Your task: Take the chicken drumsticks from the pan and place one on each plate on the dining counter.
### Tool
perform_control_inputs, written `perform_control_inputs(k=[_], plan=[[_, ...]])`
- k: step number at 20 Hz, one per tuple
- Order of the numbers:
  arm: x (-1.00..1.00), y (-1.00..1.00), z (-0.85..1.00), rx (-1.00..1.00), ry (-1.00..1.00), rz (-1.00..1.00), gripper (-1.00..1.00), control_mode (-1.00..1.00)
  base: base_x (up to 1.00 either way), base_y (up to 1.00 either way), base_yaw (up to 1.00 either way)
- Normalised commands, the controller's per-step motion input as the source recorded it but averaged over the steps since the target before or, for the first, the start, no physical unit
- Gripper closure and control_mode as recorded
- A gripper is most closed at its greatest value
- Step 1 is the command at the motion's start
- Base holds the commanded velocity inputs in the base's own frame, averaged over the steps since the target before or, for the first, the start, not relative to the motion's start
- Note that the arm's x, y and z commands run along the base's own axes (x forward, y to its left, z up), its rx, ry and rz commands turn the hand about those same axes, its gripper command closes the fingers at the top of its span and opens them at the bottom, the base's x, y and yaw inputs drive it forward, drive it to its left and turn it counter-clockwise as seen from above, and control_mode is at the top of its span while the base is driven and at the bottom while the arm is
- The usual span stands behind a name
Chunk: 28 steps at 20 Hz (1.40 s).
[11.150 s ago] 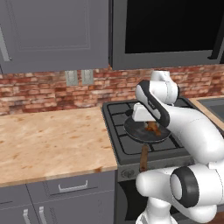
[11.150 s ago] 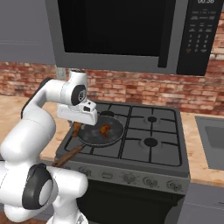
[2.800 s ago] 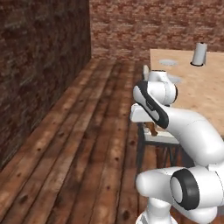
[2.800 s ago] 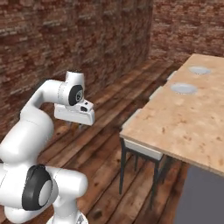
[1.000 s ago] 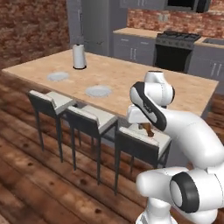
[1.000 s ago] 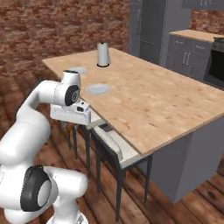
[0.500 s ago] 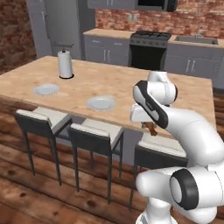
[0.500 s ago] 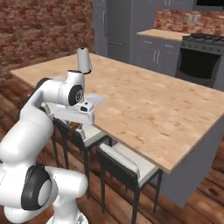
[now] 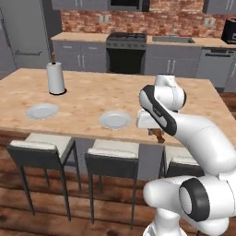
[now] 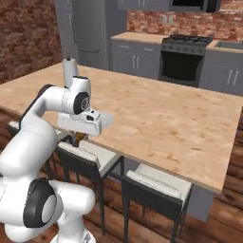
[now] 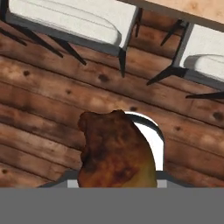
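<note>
My gripper (image 9: pixel 156 132) is shut on a reddish-brown chicken drumstick (image 9: pixel 159 136), held over the floor, short of the stools and the dining counter (image 9: pixel 138 94). In the hand view the drumstick (image 11: pixel 116 153) hangs over the wooden floor and hides the fingertips. Two grey-white plates lie on the counter: one (image 9: pixel 115 120) just left of the gripper, the other (image 9: pixel 42 111) farther left. In the right base view the gripper (image 10: pixel 77 137) and drumstick (image 10: pixel 79 139) sit under the white hand, with a plate's edge (image 10: pixel 108 119) beside it. The pan is out of view.
A paper towel roll (image 9: pixel 56 79) stands on the counter behind the left plate. Three pale stools (image 9: pixel 112 151) line the counter's near side, two of them seen from above in the hand view (image 11: pixel 65 19). A stove (image 9: pixel 126 51) and grey cabinets run along the brick back wall.
The whole picture has shifted as the base moved, so the counter now lies squarely ahead and closer. The gripper still holds the drumstick in the same pose.
</note>
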Motion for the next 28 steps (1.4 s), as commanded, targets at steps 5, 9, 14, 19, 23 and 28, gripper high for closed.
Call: perform_control_inputs(k=[5, 9, 14, 19, 23, 28], plan=[[0.0, 0.0, 0.0, 0.0, 0.0, 0.0, 1.0, 1.0, 0.43, 0.74, -0.48], [0.0, 0.0, 0.0, 0.0, 0.0, 0.0, 1.0, 1.0, 0.23, 0.91, -0.25], [0.0, 0.0, 0.0, 0.0, 0.0, 0.0, 1.0, 1.0, 0.51, 0.6, -0.26], [0.0, 0.0, 0.0, 0.0, 0.0, 0.0, 1.0, 1.0, 0.59, 0.2, -0.13], [0.0, 0.0, 0.0, 0.0, 0.0, 0.0, 1.0, 1.0, 0.49, 0.14, -0.07], [0.0, 0.0, 0.0, 0.0, 0.0, 0.0, 1.0, 1.0, 0.4, 0.12, -0.06]])
